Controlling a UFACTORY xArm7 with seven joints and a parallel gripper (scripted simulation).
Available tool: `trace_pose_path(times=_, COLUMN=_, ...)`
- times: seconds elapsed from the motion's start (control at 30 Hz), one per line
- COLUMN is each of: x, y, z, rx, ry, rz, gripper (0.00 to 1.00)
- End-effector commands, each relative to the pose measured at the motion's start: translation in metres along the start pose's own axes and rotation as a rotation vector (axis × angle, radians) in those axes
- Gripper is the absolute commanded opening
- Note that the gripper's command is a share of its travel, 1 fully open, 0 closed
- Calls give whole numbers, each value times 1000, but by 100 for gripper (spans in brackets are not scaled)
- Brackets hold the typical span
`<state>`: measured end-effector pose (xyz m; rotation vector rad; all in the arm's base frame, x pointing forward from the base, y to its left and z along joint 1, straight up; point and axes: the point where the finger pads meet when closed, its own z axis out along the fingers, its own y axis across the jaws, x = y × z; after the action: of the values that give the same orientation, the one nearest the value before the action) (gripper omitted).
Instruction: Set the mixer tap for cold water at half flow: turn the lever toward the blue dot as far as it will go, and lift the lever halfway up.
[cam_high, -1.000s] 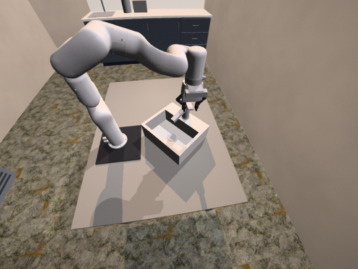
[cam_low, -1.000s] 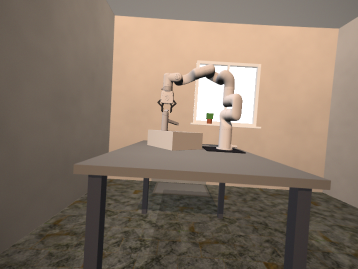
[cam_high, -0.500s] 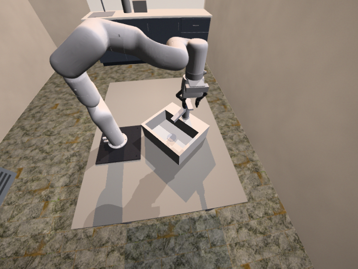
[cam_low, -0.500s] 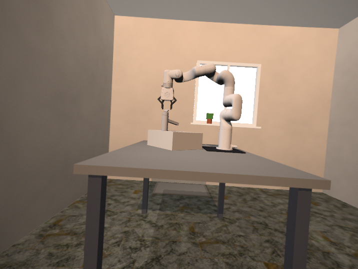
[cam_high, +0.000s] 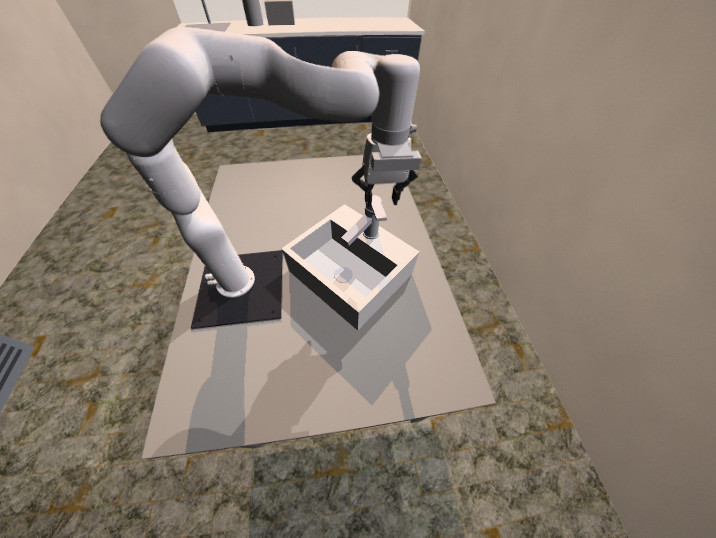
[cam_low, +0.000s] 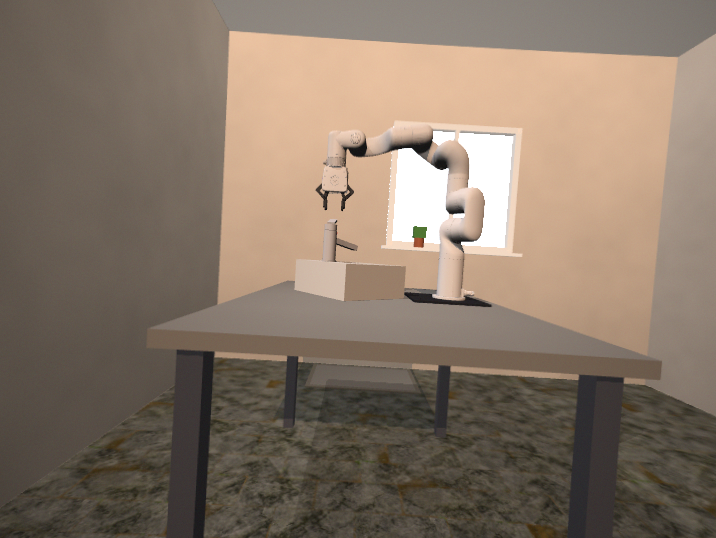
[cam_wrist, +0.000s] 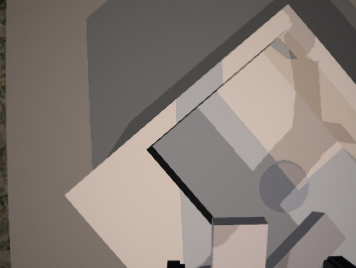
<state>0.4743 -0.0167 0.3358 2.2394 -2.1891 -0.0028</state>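
A pale square sink (cam_high: 386, 293) (cam_low: 370, 282) (cam_wrist: 127, 202) stands on the table (cam_high: 243, 190) (cam_low: 376, 330). The grey mixer tap (cam_high: 371, 226) (cam_low: 329, 245) rises at the sink's back rim, and its spout (cam_high: 353, 231) (cam_low: 347, 244) (cam_wrist: 311, 241) reaches over the basin. The short lever (cam_high: 379, 208) (cam_low: 332, 221) (cam_wrist: 239, 246) sits on top of the tap and lies low. My gripper (cam_high: 382, 195) (cam_low: 334, 206) (cam_wrist: 256, 263) is open and empty. It hangs straight above the lever with a clear gap and touches nothing. I see no blue dot in any view.
The round drain (cam_high: 342, 273) (cam_wrist: 283, 185) lies in the basin floor. The arm's black base plate (cam_high: 263, 297) (cam_low: 448, 300) lies beside the sink. A wall stands close on the tap's side. A potted plant (cam_low: 419, 236) stands on the far window sill.
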Motion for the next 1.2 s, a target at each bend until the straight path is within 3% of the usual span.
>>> trace_pose_path(times=0.0, x=0, y=-1, z=-8, rx=5, ry=0, rz=0, gripper=66)
trace_pose_path(times=0.37, x=0, y=-1, z=-12, rx=5, ry=0, rz=0, gripper=66)
trace_pose_path(times=0.4, x=0, y=-1, z=-12, rx=5, ry=0, rz=0, gripper=0)
trace_pose_path(times=1.17, x=0, y=-1, z=-12, rx=5, ry=0, rz=0, gripper=0)
